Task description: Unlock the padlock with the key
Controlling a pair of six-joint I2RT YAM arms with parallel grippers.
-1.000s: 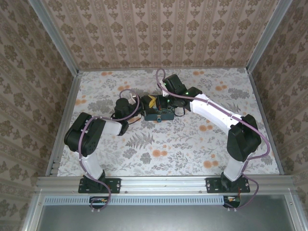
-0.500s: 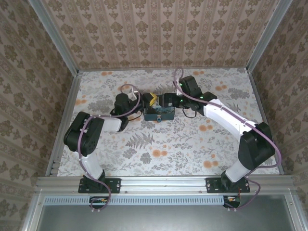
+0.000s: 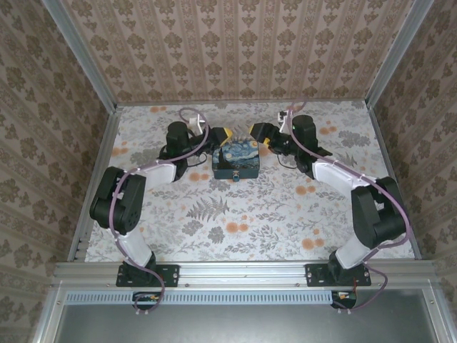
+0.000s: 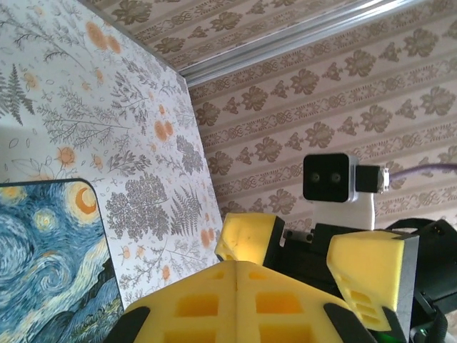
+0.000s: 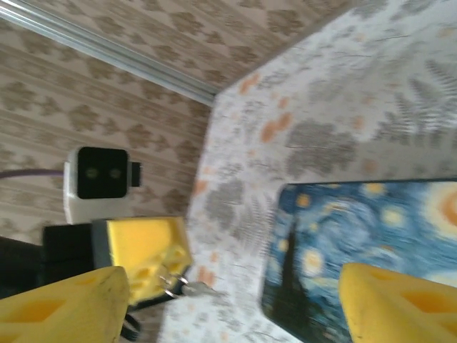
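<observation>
Dark blue and very small, the padlock (image 3: 234, 179) sits at the near edge of the box (image 3: 236, 158) with the starry night picture, out in the middle of the counter (image 3: 285, 207). It is too small to tell if it is locked, and I see no key in it. In the right wrist view, little shiny metal bits stick out from the tip of the left hand (image 3: 218, 135). I think that is the key (image 5: 191, 288), pinched there. The left hand is shut tight, with its yellow pads pressed together. It is by the far left corner of the box, well apart from the padlock. The right hand (image 3: 259, 132) is wide open and holds nothing. It is by the far right corner of the box, facing the left hand. So I think the key is picked up, and that is all that is done. What is left is to bring the key round to the padlock, push it in and turn it. The top view shows the padlock and both arms, but there the key is too small to make out. The right wrist view shows the shiny key bits up close. The left wrist view shows the shut pads, the right hand's two fingers apart, and a corner of the box.
</observation>
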